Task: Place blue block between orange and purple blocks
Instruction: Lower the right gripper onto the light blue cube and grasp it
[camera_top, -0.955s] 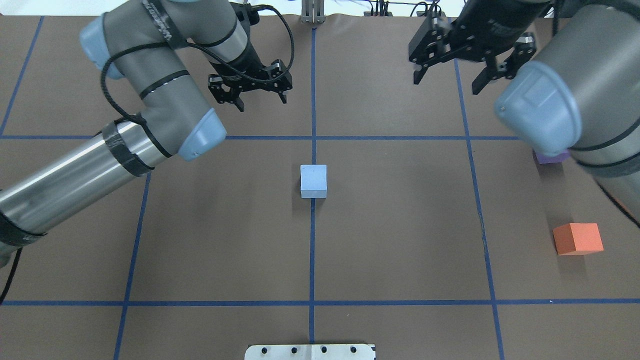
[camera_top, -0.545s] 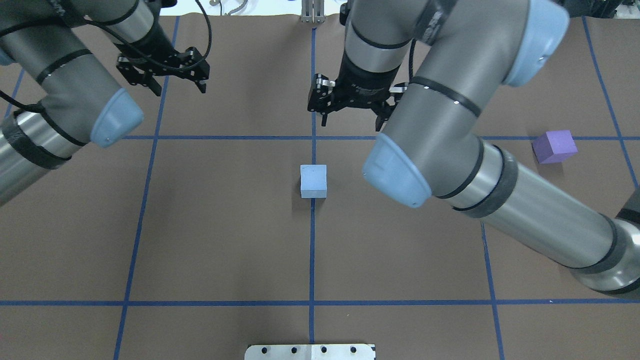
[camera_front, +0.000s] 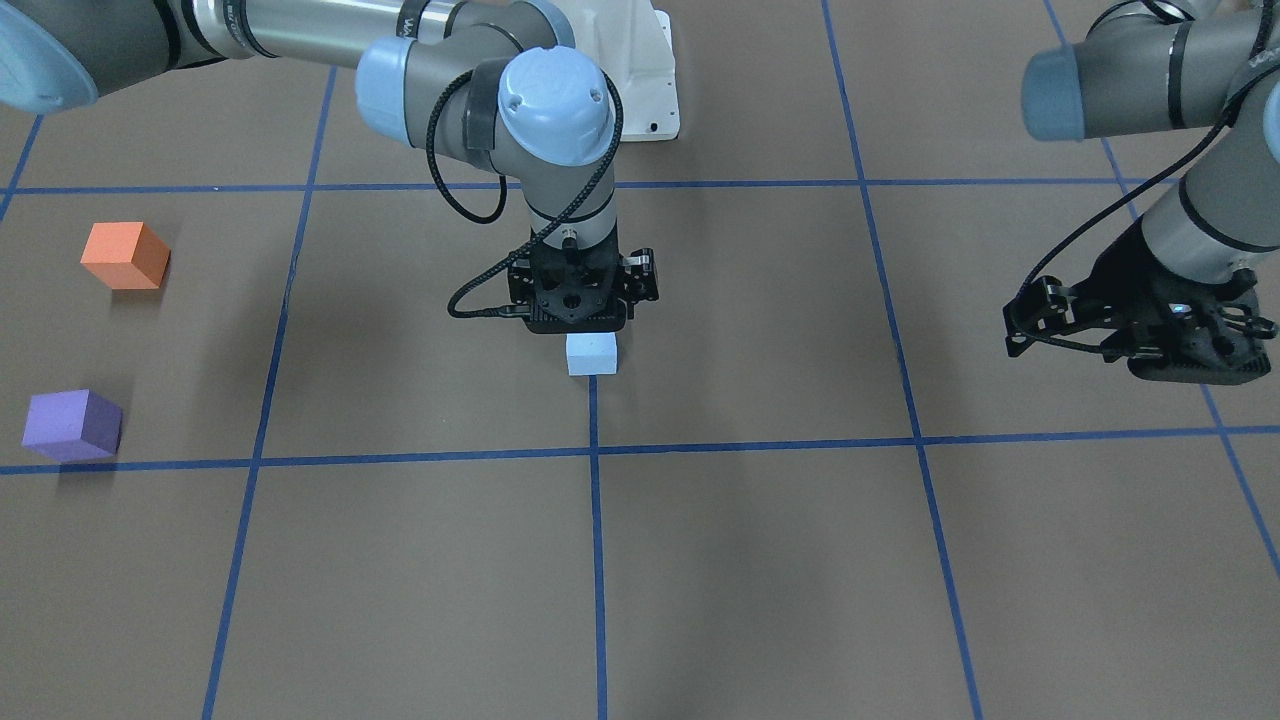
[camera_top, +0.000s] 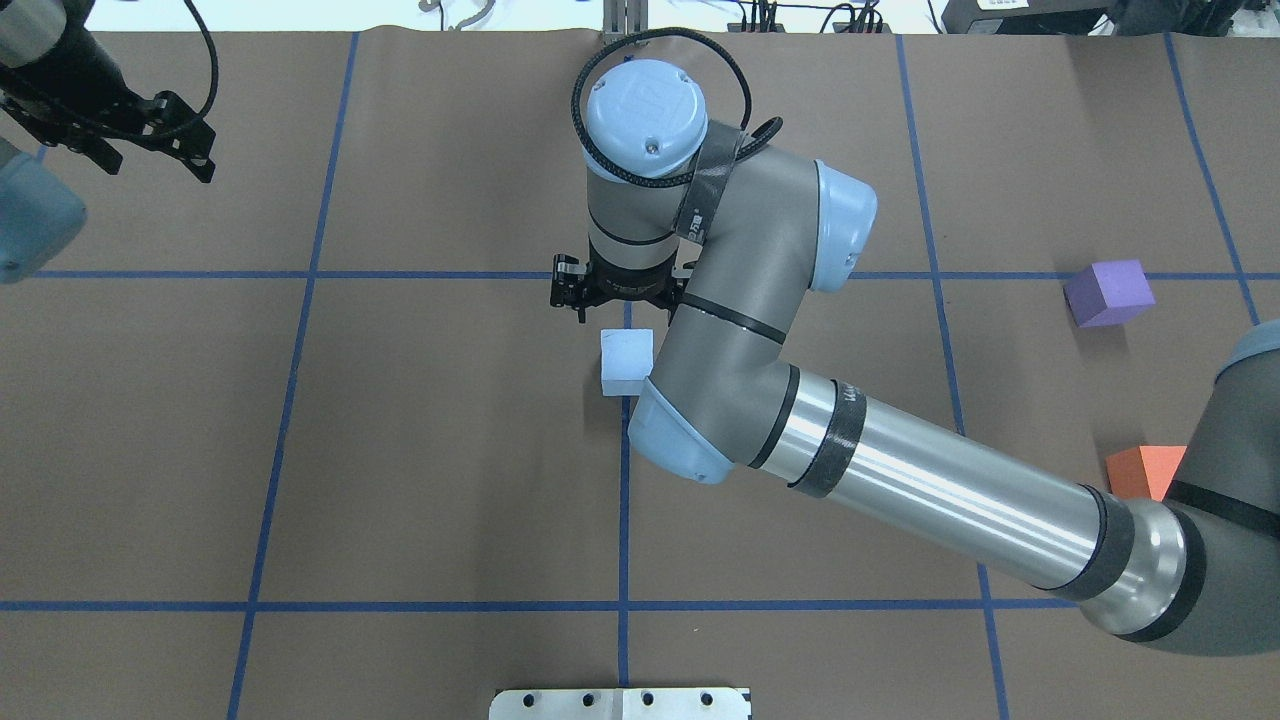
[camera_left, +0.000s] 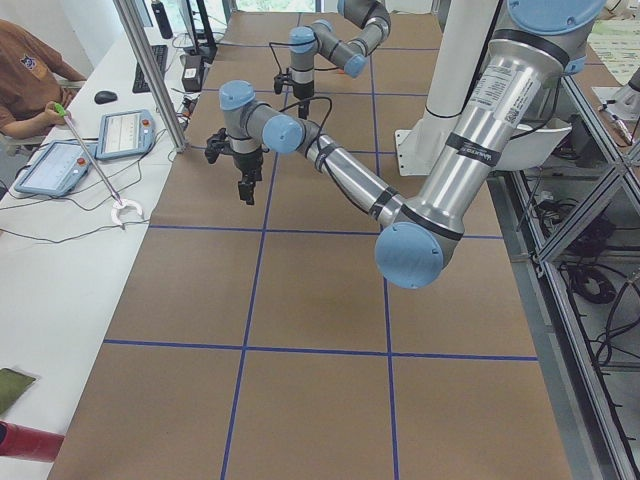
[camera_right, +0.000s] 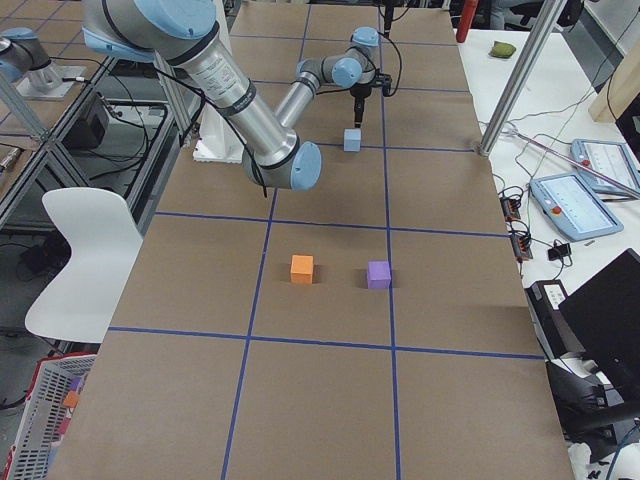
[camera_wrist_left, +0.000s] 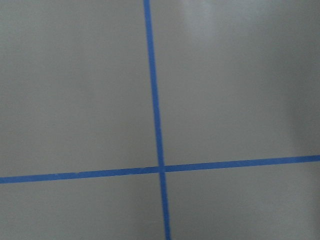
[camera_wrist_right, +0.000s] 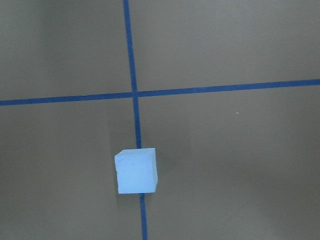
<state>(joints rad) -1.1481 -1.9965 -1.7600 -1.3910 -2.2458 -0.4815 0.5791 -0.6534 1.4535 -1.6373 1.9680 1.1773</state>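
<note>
Overhead view first: you see the blue block (camera_top: 626, 358) sitting on the brown table (camera_top: 400, 450), right on a blue tape line (camera_top: 623, 520). The right gripper (camera_top: 622, 302) shows just past the block's far edge. Its two fingers are spread apart with nothing in them. The right arm (camera_top: 900, 470) covers one corner of the block. The purple block (camera_top: 1108, 293) and the orange block (camera_top: 1140, 470) are far off on the right side, with a gap between them. The left gripper (camera_top: 155, 165) is away in the far left corner. Its fingers are spread too and hold nothing.

Front-facing view: you look back at the robot here. The right gripper points straight down and hangs just behind the blue block. It is up in the air and does not touch the block. The orange and purple blocks sit at the left edge of this picture, well apart from the blue one.

Left side view: the left gripper hangs above the table, pointing down. The right gripper is small and far behind it.

Right side view: the blue block sits just under the right gripper. The orange and purple blocks sit side by side, nearer to the camera.

Left wrist view: you see only table and two crossing tape lines.

Right wrist view: the blue block lies low in the picture, on the tape line, just below where the lines cross.
</note>
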